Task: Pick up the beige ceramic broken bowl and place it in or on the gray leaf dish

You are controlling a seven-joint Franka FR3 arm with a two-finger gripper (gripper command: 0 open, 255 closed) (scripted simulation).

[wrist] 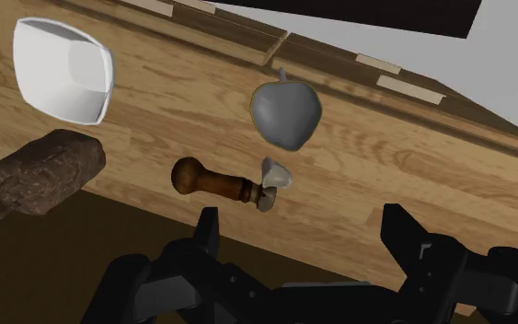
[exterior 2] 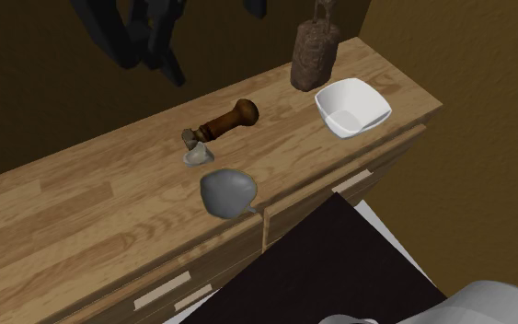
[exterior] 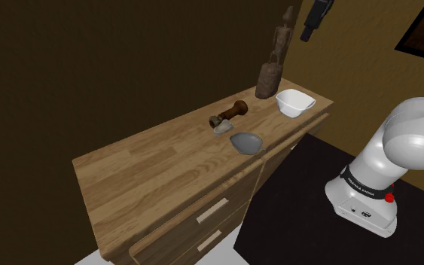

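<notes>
On the wooden dresser (exterior: 150,162), the gray leaf dish (exterior: 246,142) is lying close to the front edge, above the drawers. Just beside the dish, on its wall side and not touching it, the beige broken bowl (exterior: 222,129) is resting as a small pale shard. A brown wooden handle (exterior: 233,111) is lying right against the shard, on the side away from the dish. Further from the dish, towards the shoulder view's right, a white bowl (exterior: 294,102) is sitting, with a carved brown figure (exterior: 272,68) standing behind it. The gripper (wrist: 304,216) is hanging well above the dish, its jaws spread wide and gripping nothing.
</notes>
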